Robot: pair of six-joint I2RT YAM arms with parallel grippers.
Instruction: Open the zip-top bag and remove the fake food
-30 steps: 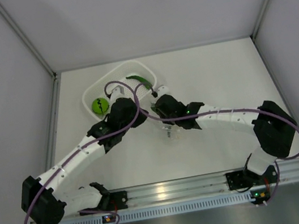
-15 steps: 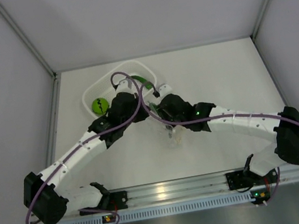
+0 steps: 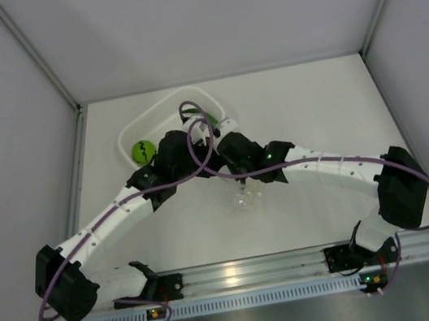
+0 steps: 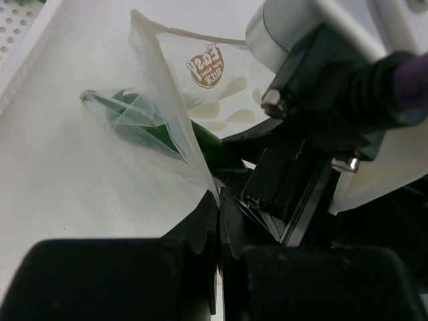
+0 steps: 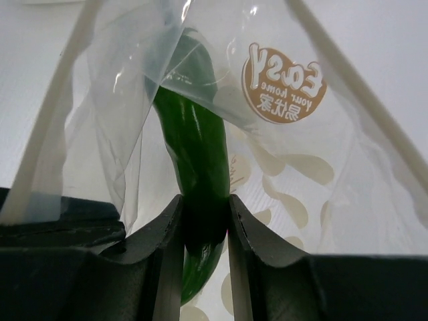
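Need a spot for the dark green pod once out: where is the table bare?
Widest bare white table: right of the white perforated basket, beyond the right arm, to the right wall. Smaller patch: between both arms and the near rail. Crowded: the middle, where left gripper pinches the clear zip-top bag and right gripper grips the dark green pod.

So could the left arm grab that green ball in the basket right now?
Probably not: the green ball lies uncovered in the white basket, but the left gripper is shut on the zip-top bag, so it must let go first.
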